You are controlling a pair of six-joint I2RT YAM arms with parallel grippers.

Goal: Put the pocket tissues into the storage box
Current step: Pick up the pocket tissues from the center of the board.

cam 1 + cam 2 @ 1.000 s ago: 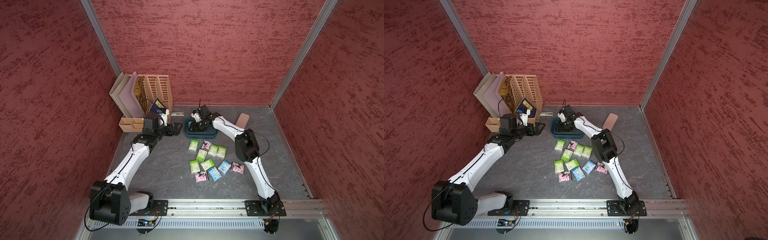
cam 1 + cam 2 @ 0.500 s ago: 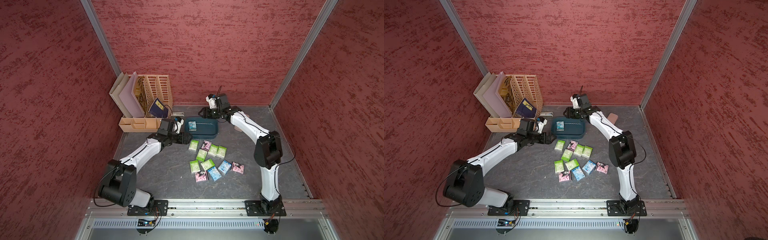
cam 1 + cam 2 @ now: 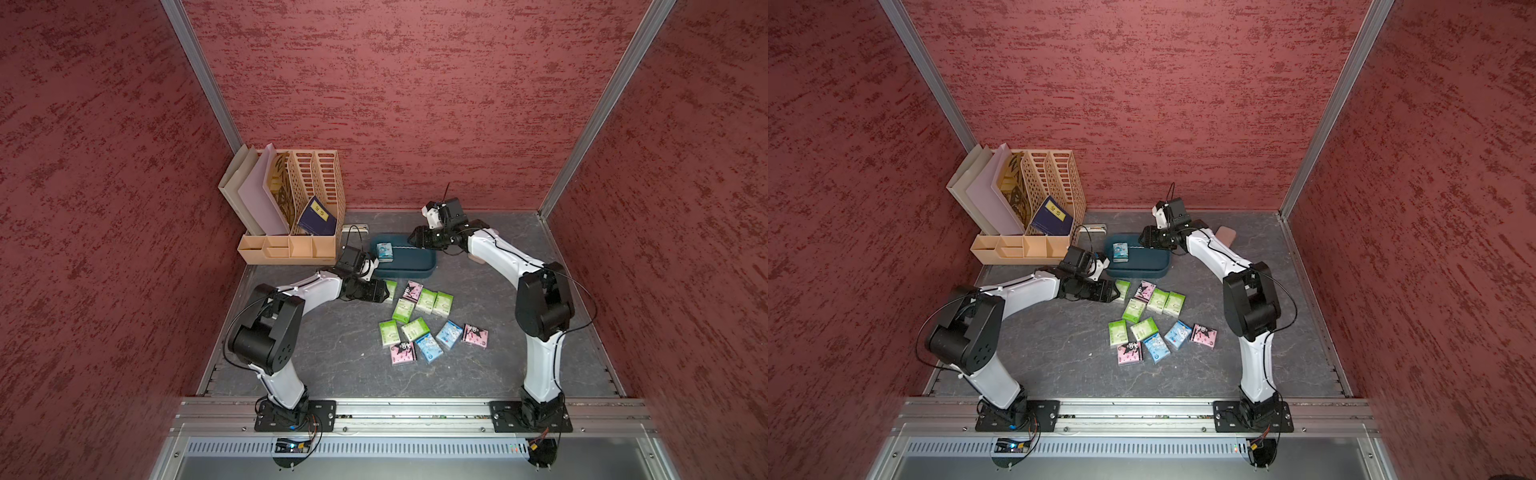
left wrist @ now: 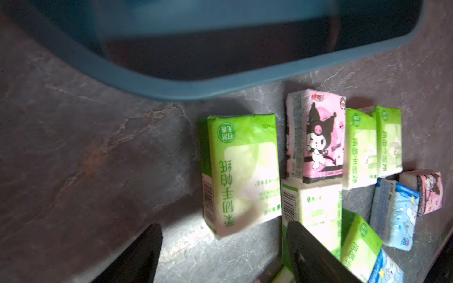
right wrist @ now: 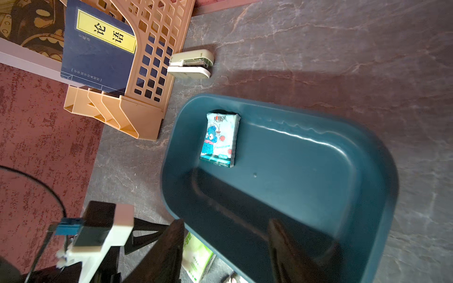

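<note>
**Storage box.** The dark teal, shallow, rounded-rectangle plastic tub (image 3: 420,273) stands on the grey marbled tabletop (image 3: 332,357) toward the back wall. It is just beside the beige slotted plastic file organizer (image 3: 291,249).

**Contents.** 1 light blue pocket-tissue packet (image 5: 219,139) lies flat on the tub floor, at the end nearest the organizer. The rest of the floor is bare.

**Outside the box.** 11 loose packets (image 3: 415,329) lie flat on the tabletop in front of the tub, seen in both top views. They are 6 green-and-white, 3 pink with a black cartoon figure and 2 light blue. They sit close together and several touch edge to edge.

**Left gripper** (image 4: 224,227). It is low over the tabletop at the edge of the cluster nearest the organizer, just in front of the tub wall. Its jaws stand apart and clamp nothing. The nearest green-and-white packet (image 4: 240,171) has its near end in line with the gap between the fingers (image 4: 311,252). Contact cannot be determined. A pink cartoon packet (image 4: 316,137) lies just beside that packet.

**Right gripper** (image 5: 226,221). It is above the tub's far end, away from the organizer. Its jaws stand apart with nothing between them.

**Other items.**
- A navy book with a yellow label (image 5: 98,49) leans inside the organizer.
- A cream stapler (image 5: 191,63) lies on the tabletop just beside the organizer, near the tub's back corner.
- A plain pink rounded case (image 3: 1225,235) lies behind the right arm, partly hidden.
</note>
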